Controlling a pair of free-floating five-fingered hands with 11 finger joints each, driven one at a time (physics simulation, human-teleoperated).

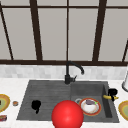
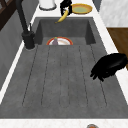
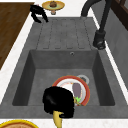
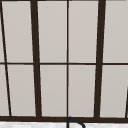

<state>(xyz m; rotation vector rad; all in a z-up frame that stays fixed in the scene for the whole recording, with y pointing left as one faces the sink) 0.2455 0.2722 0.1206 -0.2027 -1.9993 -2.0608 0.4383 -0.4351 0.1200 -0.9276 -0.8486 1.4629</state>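
Right hand (image 1: 112, 92) in the front view hangs over the right rim of the sink (image 1: 50, 92), its fingers curled round a yellow banana (image 1: 109, 97) that pokes out to either side below it. Down and to the left of this hand, in the basin, lies a red-rimmed plate (image 1: 91, 108) carrying a small purple vegetable (image 1: 90, 102). Farther left again a big red ball (image 1: 67, 115) sits at the sink's front edge. The left hand (image 1: 36, 105) hovers over the draining board, fingers drooping loosely and holding nothing; to its left on the desk (image 1: 12, 86) lie a small round item (image 1: 15, 103) and a yellow-green plate (image 1: 3, 102). The black faucet (image 1: 71, 72) stands behind, between the two hands.

From the left side, the right hand (image 2: 65, 5) is at the far end, with the banana (image 2: 62, 17) hanging down from it over the basin's far wall; a yellow plate (image 2: 81, 8) lies just beside it on the desk. The left hand (image 2: 108, 66) floats near, over the board's edge, fingers relaxed.

From the right side, the right hand (image 3: 58, 101) is closest, with the banana's tip (image 3: 57, 120) showing beneath it and the red-rimmed plate (image 3: 85, 87) just beyond it. The left hand (image 3: 38, 12) hovers far off by the board's corner.
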